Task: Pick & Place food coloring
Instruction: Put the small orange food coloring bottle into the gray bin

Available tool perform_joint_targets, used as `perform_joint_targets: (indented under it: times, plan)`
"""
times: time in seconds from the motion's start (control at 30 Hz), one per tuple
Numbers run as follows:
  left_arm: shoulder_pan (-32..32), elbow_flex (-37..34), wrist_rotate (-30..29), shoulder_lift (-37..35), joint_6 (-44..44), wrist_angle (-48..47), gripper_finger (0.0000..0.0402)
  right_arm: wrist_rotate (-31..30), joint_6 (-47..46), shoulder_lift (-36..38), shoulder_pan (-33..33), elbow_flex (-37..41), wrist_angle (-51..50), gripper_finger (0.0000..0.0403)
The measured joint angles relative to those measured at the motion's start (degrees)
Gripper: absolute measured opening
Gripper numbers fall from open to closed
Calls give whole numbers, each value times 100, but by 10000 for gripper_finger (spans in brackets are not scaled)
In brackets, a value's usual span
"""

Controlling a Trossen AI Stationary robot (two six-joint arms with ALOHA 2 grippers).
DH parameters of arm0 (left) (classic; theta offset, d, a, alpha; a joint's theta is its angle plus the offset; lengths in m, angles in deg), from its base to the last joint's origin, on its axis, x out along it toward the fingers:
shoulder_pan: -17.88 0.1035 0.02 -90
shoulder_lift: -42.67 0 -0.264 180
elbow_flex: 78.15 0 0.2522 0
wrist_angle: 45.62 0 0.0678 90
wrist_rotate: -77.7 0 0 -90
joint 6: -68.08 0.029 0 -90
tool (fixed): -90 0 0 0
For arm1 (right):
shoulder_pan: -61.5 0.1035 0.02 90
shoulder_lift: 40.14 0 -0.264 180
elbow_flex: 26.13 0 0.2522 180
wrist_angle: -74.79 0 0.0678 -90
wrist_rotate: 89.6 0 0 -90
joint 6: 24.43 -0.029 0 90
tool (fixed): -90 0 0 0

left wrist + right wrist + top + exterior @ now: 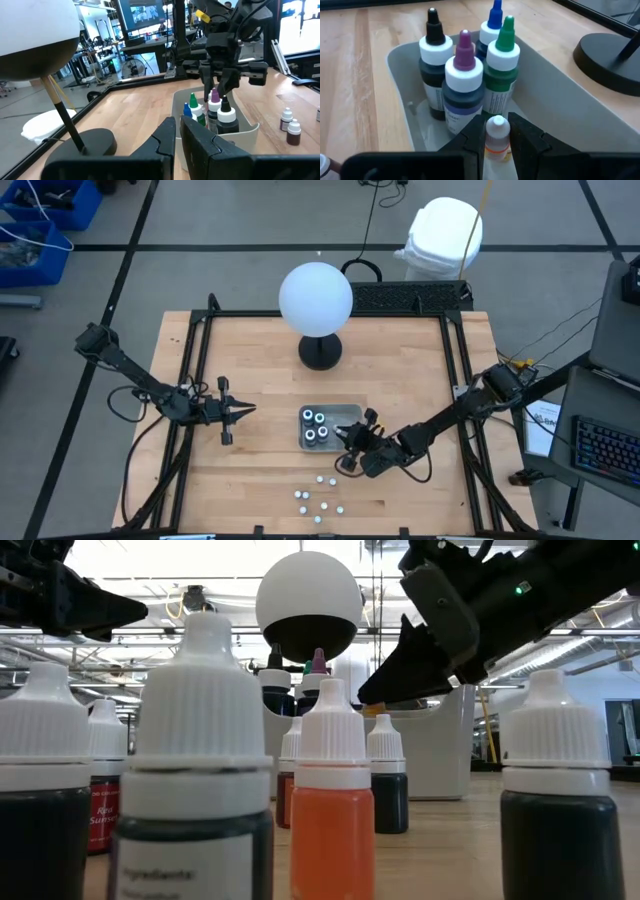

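Note:
A shallow grey tray (345, 412) lies at the table's middle with four dark bottles (315, 427) standing upright in it. Their white collars carry black, purple, blue and green tips (464, 70). Several small white-capped bottles (320, 496) stand on the wood near the table's near edge and fill the low view (330, 800). My right gripper (348, 442) is at the tray's near right side, over its inside (497, 137), and shut on one small bottle. My left gripper (240, 411) hovers left of the tray, shut, holding nothing (177, 142). My right gripper pinches a small bottle between its two fingers, which sit on either side of its white cap (497, 125). The bottle stands upright in the hold beside the four dark bottles, over the tray's floor. The fingers hide whether its base touches the tray.
A big white globe on a black base (316, 300) stands behind the tray toward the far edge. A black frame rail (330, 313) runs around the table. Bare wood lies between the left gripper and the tray, and to the tray's right.

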Motion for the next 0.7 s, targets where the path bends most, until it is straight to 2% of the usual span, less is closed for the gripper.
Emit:
perform_joint_targets:
  times: [0.7]
  plan:
    - [0, 1, 4, 2, 2, -1, 37, 150, 1, 2, 49, 0, -5, 59]
